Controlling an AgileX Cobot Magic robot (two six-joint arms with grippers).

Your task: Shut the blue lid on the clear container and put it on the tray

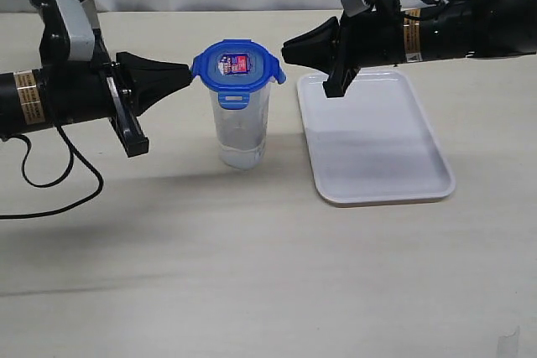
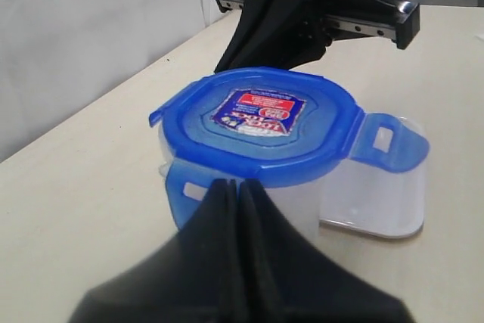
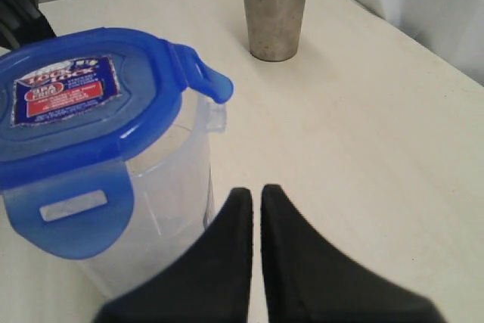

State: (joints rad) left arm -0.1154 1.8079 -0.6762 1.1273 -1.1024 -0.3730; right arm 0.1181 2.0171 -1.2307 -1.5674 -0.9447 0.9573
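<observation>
With the blue lid [image 1: 238, 65] on the clear container [image 1: 242, 127] beside the tray [image 1: 377, 182], the left gripper [image 1: 186, 71], closed and empty, touches the lid's edge; the right gripper [image 1: 285, 49], likewise closed and empty, hovers near

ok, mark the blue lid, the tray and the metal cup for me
blue lid [image 1: 237, 64]: exterior view, top face, at the sticker.
tray [image 1: 377, 148]: exterior view, bare floor near the middle.
metal cup [image 3: 274, 5]: right wrist view, side wall.

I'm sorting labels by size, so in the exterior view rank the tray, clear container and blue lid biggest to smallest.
1. tray, clearly largest.
2. clear container, taller.
3. blue lid, wider but flatter; these two look close, so their order is unsure.
</observation>
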